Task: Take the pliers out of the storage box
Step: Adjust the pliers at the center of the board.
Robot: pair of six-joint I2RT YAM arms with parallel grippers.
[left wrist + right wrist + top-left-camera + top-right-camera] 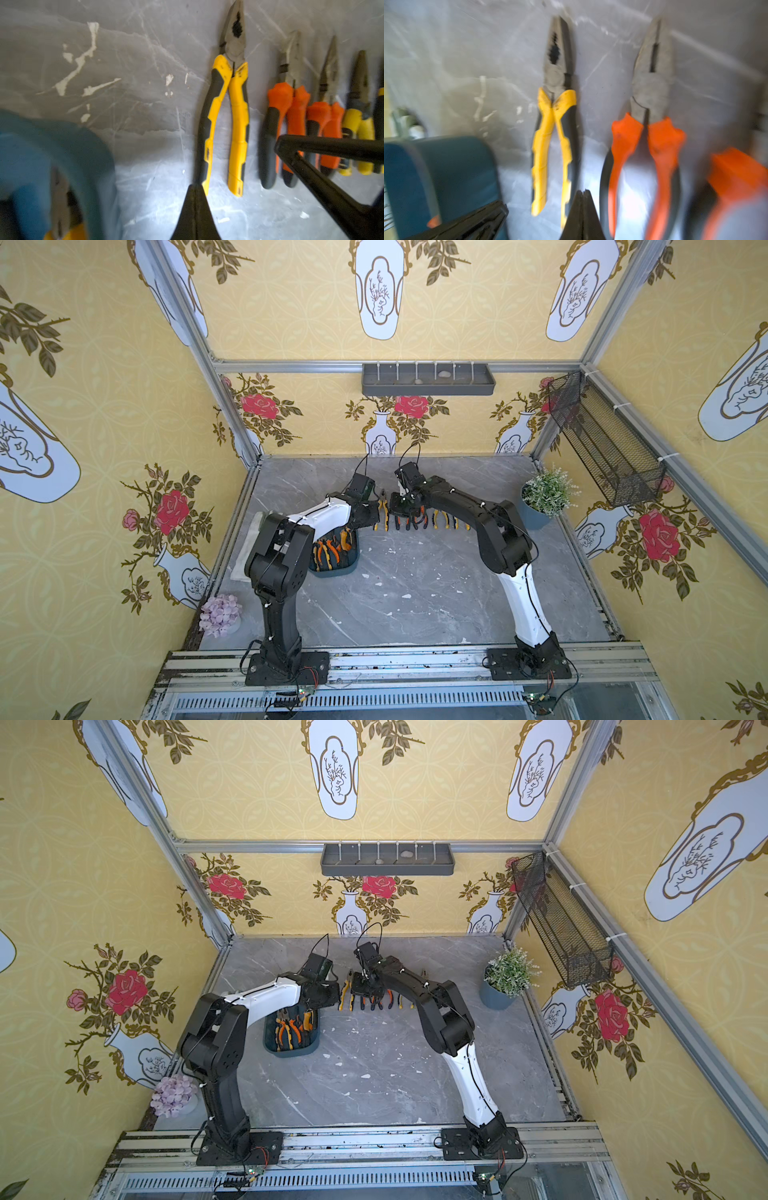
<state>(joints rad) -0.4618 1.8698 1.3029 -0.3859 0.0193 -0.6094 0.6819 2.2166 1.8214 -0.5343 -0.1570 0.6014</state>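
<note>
Teal storage box (pixel 291 1050) stands on the grey marble table (pixel 415 593) under the left arm, with at least 3 pliers (pixel 291 1027) inside. Beside it a laid-out row (pixel 419 520) of at least 5 lies flat, jaws toward the back wall; the right arm hides part of it. The left gripper (pixel 195 187) is clenched and empty, near the handle ends of the yellow-handled pair (pixel 224 124). The right gripper (pixel 583 192) is also clenched on nothing. Judgement: far from done, the laid-out row left to put in the box.

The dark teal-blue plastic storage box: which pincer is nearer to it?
Left. The left pincer is just beyond the storage box; the right pincer is farther along, by the orange-handled metal pliers.
</note>
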